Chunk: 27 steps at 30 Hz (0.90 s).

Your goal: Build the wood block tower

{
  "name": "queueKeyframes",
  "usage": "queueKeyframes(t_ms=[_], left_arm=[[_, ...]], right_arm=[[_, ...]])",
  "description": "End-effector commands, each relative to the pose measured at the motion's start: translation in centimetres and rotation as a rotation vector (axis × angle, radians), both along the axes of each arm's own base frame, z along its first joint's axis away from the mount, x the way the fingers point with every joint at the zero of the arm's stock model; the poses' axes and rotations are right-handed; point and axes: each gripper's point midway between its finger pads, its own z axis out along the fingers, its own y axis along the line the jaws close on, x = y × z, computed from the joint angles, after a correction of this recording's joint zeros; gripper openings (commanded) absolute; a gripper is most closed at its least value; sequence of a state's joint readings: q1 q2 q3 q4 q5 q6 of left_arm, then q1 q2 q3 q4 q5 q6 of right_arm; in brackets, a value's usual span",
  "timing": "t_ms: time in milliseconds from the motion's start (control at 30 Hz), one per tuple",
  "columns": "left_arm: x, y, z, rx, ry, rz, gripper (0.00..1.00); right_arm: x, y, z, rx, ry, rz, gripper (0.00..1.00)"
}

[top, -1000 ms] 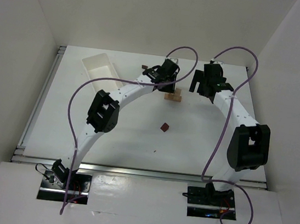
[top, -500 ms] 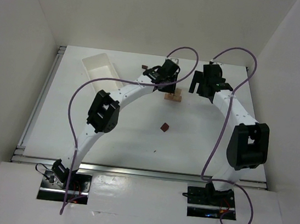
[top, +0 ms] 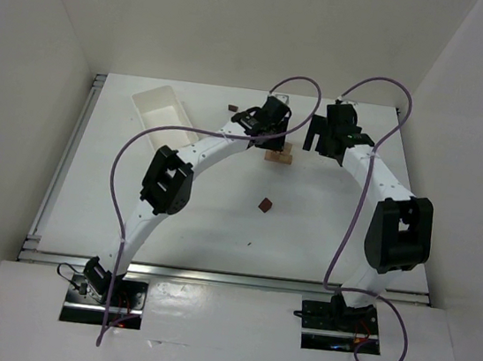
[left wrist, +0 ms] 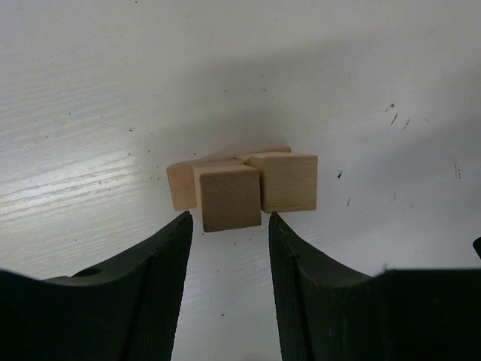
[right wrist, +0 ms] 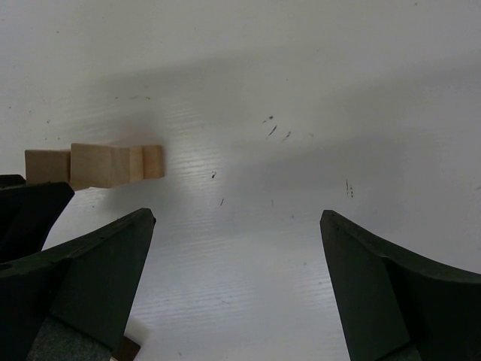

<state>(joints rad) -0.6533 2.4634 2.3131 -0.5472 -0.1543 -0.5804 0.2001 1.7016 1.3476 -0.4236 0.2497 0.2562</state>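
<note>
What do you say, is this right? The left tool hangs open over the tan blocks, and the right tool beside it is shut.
Not quite. The right tool is open, not shut: the right wrist view shows it spread wide, with nothing in it. The rest holds: the left tool hangs open over the tan blocks.

Pale, unvarnished wood blocks [left wrist: 240, 188] show fine grain and a matt face on a white tabletop [left wrist: 361, 68], whose faintly ribbed surface carries a soft sheen and small dark scuffs. The left pincer [left wrist: 229, 218] is matt black plastic, its inner pads [left wrist: 169, 263] finely cross-hatched. The right pincer [right wrist: 237, 214] looks like smooth, dull dark plastic. Seen from above, the left arm [top: 213, 144] and right arm [top: 369, 172] wear white, lightly glossy shells with matt black joints. A lone maroon block [top: 263, 205] has a dark, flat finish, and the white tray [top: 158, 105] looks like matt plastic.
</note>
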Motion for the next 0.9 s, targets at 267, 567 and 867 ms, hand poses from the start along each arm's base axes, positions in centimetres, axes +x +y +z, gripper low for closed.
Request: queueKeyframes(t_ms=[267, 567, 867], left_arm=[[-0.8, 1.4, 7.8, -0.035, -0.11, 0.029, 0.51], [-0.5, 6.9, 9.8, 0.004, -0.154, 0.174, 0.0], [1.7, 4.8, 3.7, 0.004, -0.057, 0.123, 0.0]], right_arm=[[1.3, 1.0, 1.5, 0.044, -0.053, 0.044, 1.0], [3.3, 2.2, -0.5, 0.048, -0.042, 0.115, 0.69], [5.0, 3.0, -4.3, 0.063, -0.011, 0.174, 0.54]])
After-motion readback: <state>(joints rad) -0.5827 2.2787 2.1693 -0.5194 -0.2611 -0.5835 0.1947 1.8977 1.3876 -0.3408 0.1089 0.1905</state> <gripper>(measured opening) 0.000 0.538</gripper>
